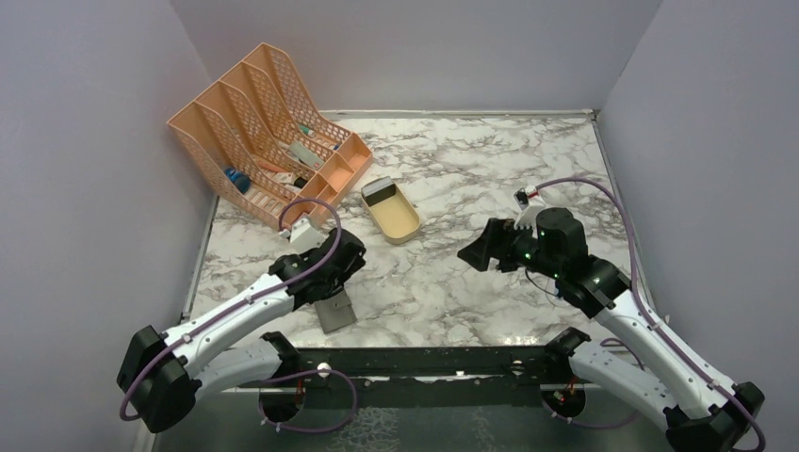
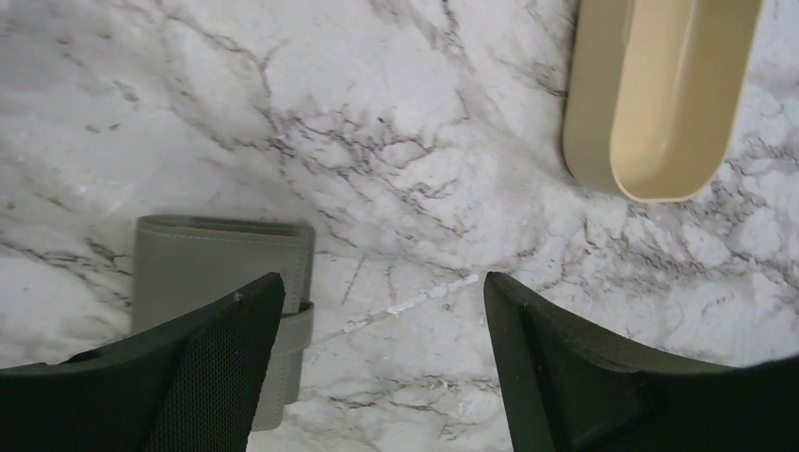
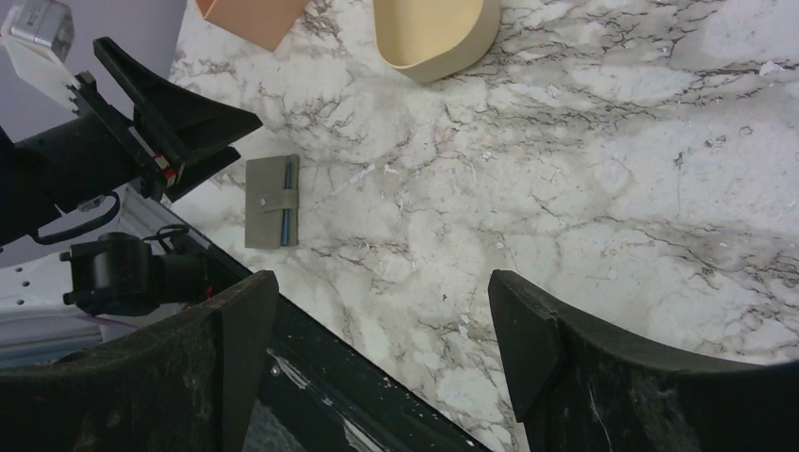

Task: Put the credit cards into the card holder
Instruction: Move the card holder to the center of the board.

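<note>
Plainly, the tan tray [image 1: 398,220] is the smoothest thing here: a shallow oval of matte plastic with rounded walls, standing on the white table [image 1: 490,169] with its grey marble veining. In the tray's far end lies a small dark-and-white patch [image 1: 380,194], too small to tell what it is. Both wrist views cut that end off.

Behind and left of the tray leans the peach file rack [image 1: 264,122], made of open mesh with slanted dividers; the things in it are blurred.

The card holder [image 2: 221,259] lies flat and folded nearer the arms than the tray, toward the left. It is a grey rectangle of soft stitched material with a strap [image 2: 297,325] across its open edge. From the right wrist a thin blue line shows along its middle.

The left gripper [image 2: 382,287] hangs above the card holder, on the tray's near side. Its black wedge fingers [image 2: 217,367] are spread with only marble and the wallet's edge between them, and one hides the wallet's near corner. The right gripper [image 3: 382,282], well to the right of the tray, is spread wide and holds nothing.
</note>
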